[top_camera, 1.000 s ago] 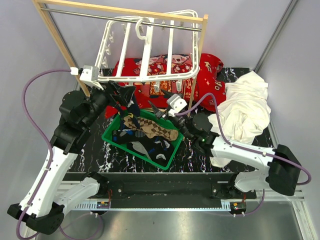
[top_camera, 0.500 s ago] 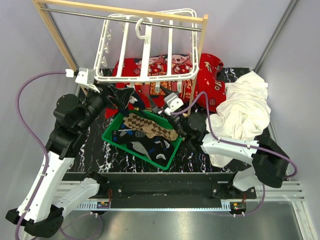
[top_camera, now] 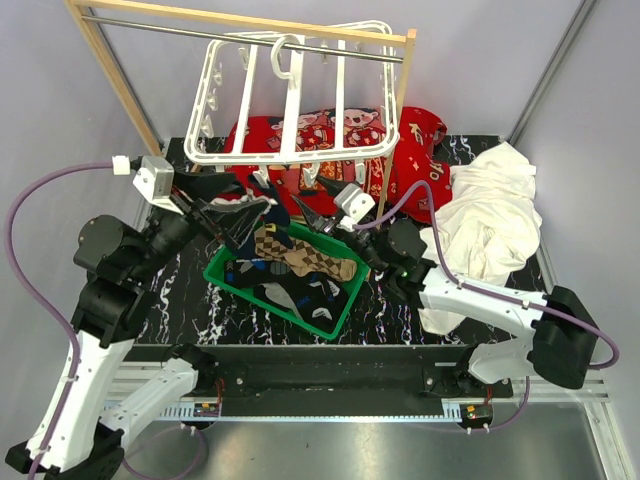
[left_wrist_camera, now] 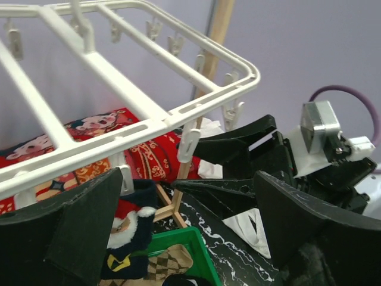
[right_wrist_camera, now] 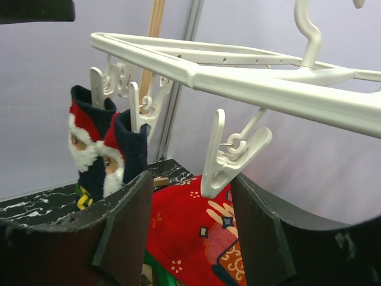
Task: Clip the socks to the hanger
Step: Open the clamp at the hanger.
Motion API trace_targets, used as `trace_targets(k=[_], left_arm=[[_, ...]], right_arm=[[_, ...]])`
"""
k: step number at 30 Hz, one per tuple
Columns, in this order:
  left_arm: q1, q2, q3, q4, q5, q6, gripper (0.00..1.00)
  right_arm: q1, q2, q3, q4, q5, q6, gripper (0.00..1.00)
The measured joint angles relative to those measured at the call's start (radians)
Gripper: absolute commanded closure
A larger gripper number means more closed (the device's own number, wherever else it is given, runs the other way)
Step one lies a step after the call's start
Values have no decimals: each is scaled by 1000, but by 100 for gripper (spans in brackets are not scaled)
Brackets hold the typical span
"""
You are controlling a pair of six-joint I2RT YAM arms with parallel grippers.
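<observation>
We find a black marbled counter carrying all the items. At its 12 o'clock edge stands a wooden rack with a metal rod. The hanger, a white slatted frame, hangs by its hook from that rod and tilts down toward the arms.

A white cloth lies heaped at 3 o'clock on the counter. A red cloth is spread beneath and behind the hanger at 12 o'clock. A green basket sits mid-counter, directly at 6 o'clock from the hanger's near rail.

The left tool is raised at 10 o'clock from the basket, just under the hanger's near rail. Its fingers stand wide apart and hold nothing. The right tool is raised at 1 o'clock from the basket, also under the near rail. Its fingers stand apart and grip nothing.

Of the socks, we note a brown argyle sock lying across the basket. Dark socks with pale markings lie below it at 6 o'clock. Two dark Santa socks hang from clips on the hanger's near rail, between the two tools.

In the right wrist view, one empty white clip dangles from the rail just above the gap between that tool's fingers. It touches neither finger.
</observation>
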Motion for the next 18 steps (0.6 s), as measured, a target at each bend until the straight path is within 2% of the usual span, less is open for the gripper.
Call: trace_targets(k=[8, 13, 18], left_arm=[[0, 76, -23, 121, 202, -11, 3], [-5, 137, -34, 164, 240, -31, 3], [-14, 156, -34, 175, 243, -39, 3]], right_arm=[[-4, -43, 0, -68, -39, 13, 40], [-16, -45, 0, -72, -34, 32, 41], [-42, -32, 0, -42, -18, 62, 47]])
